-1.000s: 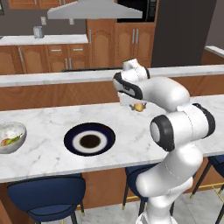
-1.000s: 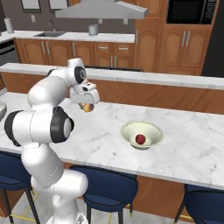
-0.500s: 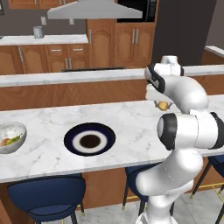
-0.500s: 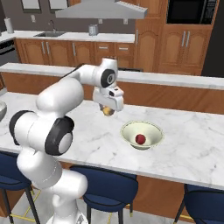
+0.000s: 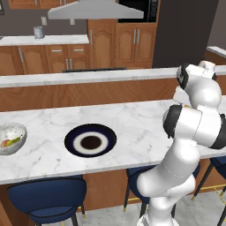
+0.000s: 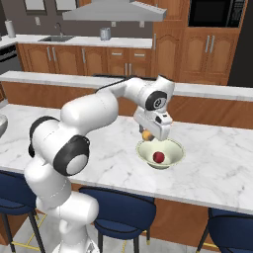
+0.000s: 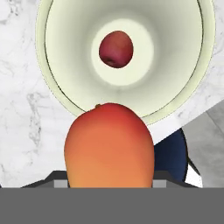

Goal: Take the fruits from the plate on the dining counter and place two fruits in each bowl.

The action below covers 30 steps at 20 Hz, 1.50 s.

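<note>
Above the cream bowl (image 6: 160,152), near its rim on the arm's side, your fingers (image 6: 147,134) pinched the orange fruit (image 7: 109,145), holding it clear of the bench (image 6: 217,168). Through the hand camera the fruit hung over that rim, with the red fruit (image 7: 116,48) lying alone in the middle of the bowl's floor. Well to the left of the cream bowl along the bench, the navy plate (image 5: 90,141) lay bare, and beyond it the grey bowl (image 5: 10,137) held what looked like two small pieces, one reddish and one yellow-green.

You were carrying what I judged to be the last fruit, so the job stood near its end, with only the drop into the cream bowl left.

As for handling, the orange fruit looked smooth, rounded and somewhat egg-shaped, probably light and firm enough to take a steady squeeze, but likely to slip or roll if gripped off-centre. You appeared to hold it across its middle, which seemed the sound place; its lower part was hidden, so I could not tell how the pads sat on it. Once let go it would likely roll down the sloping wall toward the red fruit. A release low over the bowl's centre rather than over the rim would have kept it from bouncing out.
</note>
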### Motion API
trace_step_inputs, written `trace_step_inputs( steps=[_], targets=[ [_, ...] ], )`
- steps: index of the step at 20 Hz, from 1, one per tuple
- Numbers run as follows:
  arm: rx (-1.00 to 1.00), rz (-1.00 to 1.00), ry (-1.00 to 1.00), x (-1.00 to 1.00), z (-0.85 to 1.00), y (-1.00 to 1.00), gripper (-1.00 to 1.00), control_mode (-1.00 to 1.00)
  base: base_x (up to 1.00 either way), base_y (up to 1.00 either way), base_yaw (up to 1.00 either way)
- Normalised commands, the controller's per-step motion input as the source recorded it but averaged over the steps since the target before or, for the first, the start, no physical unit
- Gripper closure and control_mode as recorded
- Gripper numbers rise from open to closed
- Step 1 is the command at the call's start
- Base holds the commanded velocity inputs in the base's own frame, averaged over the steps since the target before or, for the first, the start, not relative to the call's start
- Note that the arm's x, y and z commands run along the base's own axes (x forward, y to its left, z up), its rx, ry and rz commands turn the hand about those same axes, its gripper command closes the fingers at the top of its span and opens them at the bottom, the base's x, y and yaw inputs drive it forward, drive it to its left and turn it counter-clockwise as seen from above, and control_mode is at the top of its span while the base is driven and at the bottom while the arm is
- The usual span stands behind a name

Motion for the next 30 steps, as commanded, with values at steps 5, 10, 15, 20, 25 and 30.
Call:
trace_step_inputs(
  steps=[5,10,15,20,25,30],
  targets=[
    [-0.01,-0.05,0.12,0.01,-0.45,-0.72,1.0,-1.0,0.0,0.0,0.0],
    [-0.08,0.0,0.15,0.12,-0.45,-0.05,1.0,-1.0,0.0,0.0,0.0],
    [-0.07,0.0,0.06,0.14,-0.32,-0.03,1.0,-1.0,0.0,0.0,0.0],
    [-0.03,0.0,0.09,0.08,-0.34,-0.1,1.0,-1.0,0.0,0.0,0.0],
    [-0.04,0.0,0.07,0.0,-0.43,0.0,1.0,-1.0,0.0,0.0,0.0],
    [-0.01,0.01,0.04,0.0,-0.23,0.0,1.0,-1.0,0.0,0.0,0.0]
  ],
)
